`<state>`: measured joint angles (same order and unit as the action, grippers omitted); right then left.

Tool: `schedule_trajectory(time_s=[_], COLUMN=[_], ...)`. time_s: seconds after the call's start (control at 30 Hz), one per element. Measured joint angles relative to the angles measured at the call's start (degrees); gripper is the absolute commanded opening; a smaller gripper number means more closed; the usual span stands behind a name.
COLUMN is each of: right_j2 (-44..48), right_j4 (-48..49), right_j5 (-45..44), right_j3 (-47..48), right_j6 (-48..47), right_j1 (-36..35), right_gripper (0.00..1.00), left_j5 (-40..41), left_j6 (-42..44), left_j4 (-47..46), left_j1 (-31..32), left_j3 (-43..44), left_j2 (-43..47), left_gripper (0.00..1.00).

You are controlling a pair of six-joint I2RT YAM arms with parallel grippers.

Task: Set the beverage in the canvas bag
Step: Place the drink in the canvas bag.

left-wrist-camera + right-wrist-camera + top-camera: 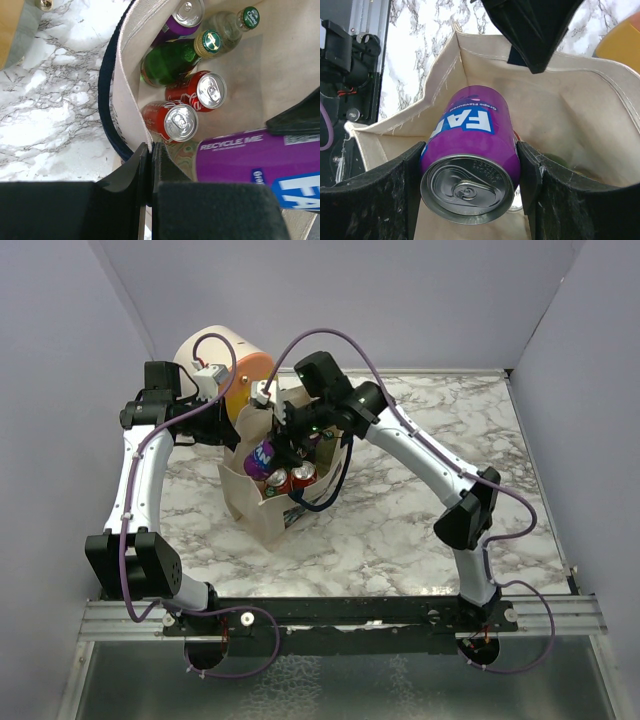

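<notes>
Gripping the purple can (467,150) side-on: R end effector (470,192) clenched, one finger each side of the body near the lid end. Can sits in the mouth of the canvas bag (600,100), between its walls, not yet released. Long axis tilted, lid end toward the wrist cam, base pointing down into the bag. Below it: red cans (200,95), green bottle (170,62), clear bottle (230,25); can't tell if the base touches them. L end effector (150,155) clamped on the bag rim, navy strap just beside, propping the mouth open. R arm is the one to act; judged next: lower along axis, let go. Can looks undented, grape label, white lettering on blue, tab unopened.
</notes>
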<state>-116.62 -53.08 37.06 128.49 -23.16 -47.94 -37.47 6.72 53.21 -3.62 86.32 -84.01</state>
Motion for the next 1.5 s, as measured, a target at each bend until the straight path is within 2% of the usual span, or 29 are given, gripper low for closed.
schedule_trajectory(time_s=[0.5,0.87,1.5], right_j2=[-7.61,-7.93,-12.46], right_j4=[1.92,3.82,2.51], right_j5=[0.00,-1.92,-9.40], right_j3=[-0.22,-4.87,-4.04], right_j6=[-3.61,-4.94,-9.70], right_j1=[-4.74,-6.73,-10.23], right_gripper=[0.01,0.08,0.18], left_j5=[-0.68,-1.66,-1.88], left_j6=[-1.11,-2.99,-3.19], left_j4=[-0.50,-0.74,-0.46], left_j1=[0.00,-0.02,-0.07], left_j3=[-0.76,-0.87,-0.96], left_j2=[0.50,0.50,0.37], left_gripper=[0.00,0.00,0.00])
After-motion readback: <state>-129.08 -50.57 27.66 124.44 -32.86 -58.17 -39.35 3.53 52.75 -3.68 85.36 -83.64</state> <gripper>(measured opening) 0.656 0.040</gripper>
